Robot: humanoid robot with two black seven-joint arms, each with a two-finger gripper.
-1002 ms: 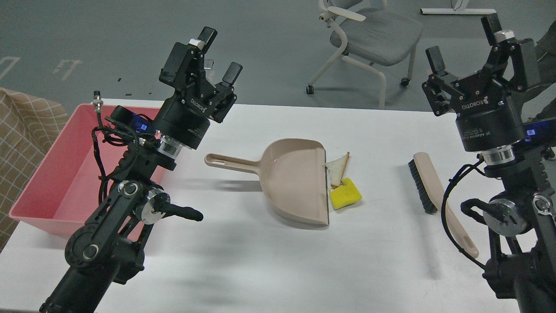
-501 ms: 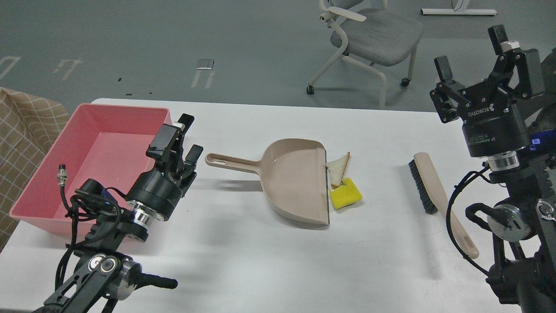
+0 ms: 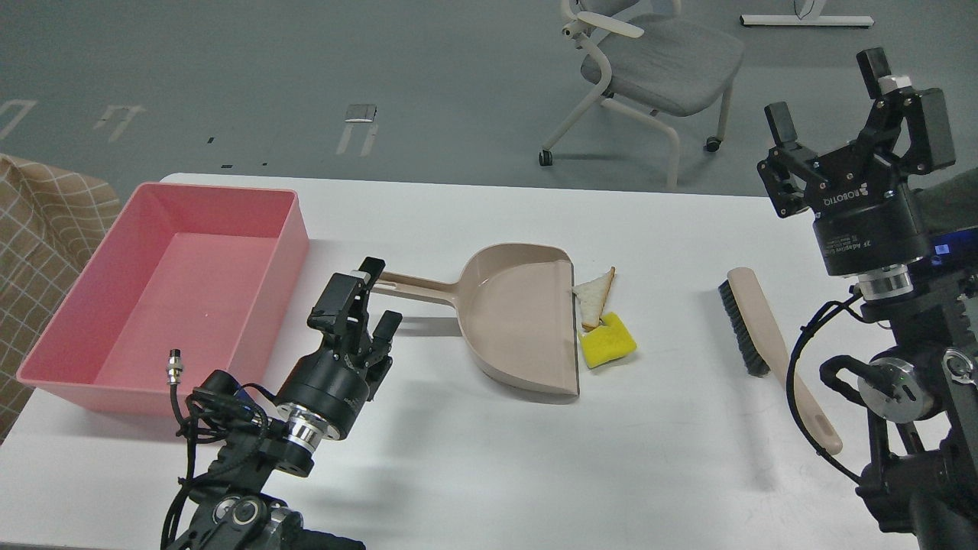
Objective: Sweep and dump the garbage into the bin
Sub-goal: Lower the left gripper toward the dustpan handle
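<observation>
The garbage lies on the white table just right of the dustpan's mouth: a triangular white bread slice (image 3: 594,295) with brown crust and a yellow sponge block (image 3: 607,343) below it. The beige dustpan (image 3: 519,325) lies mid-table, its long handle (image 3: 416,285) pointing left. The pink bin (image 3: 164,286) stands at the left and holds nothing. My left gripper (image 3: 378,294) is open, low over the table, at the end of the dustpan handle. My right gripper (image 3: 829,88) is open, raised high at the right.
A beige hand brush (image 3: 764,328) with black bristles lies at the right of the table, below my right arm. A grey office chair (image 3: 649,69) stands on the floor beyond the table. A checked cloth (image 3: 38,229) shows at the left edge.
My left arm has dropped from high over the bin down and rightward to the dustpan handle's end. My right gripper has shifted slightly right. Garbage, dustpan and brush have not moved.
</observation>
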